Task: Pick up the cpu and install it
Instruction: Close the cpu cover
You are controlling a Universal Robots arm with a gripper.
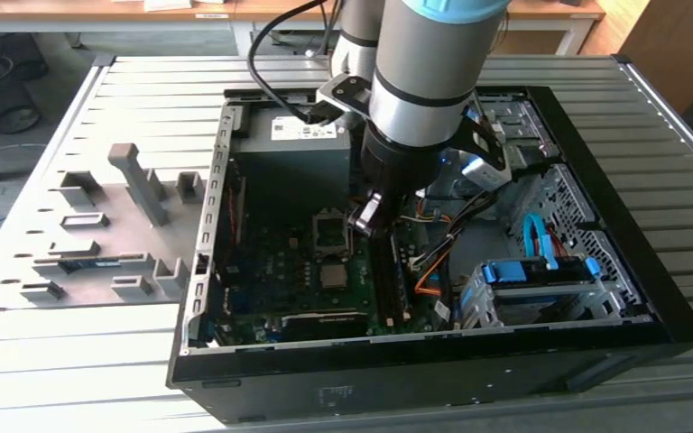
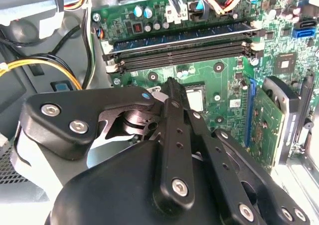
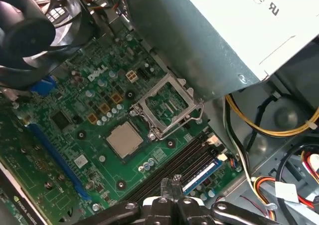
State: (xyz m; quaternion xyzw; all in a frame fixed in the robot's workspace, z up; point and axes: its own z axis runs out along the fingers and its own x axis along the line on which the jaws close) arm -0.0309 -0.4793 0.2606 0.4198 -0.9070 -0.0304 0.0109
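Note:
The cpu is a small grey-silver square lying flat in its socket on the green motherboard, beside the socket's open metal frame. In the exterior view the cpu sits in the socket, just nearer than its open frame, inside the open computer case. My gripper hangs over the board at the open frame's right edge, above the memory slots. In the first wrist view its fingertips meet with nothing between them, apart from the cpu. In the second wrist view the gripper partly covers the cpu.
The grey power supply box with a white label stands close beside the socket. A black fan, long memory slots, yellow cables and a graphics card crowd the board. A drive cage and the case walls hem the arm in.

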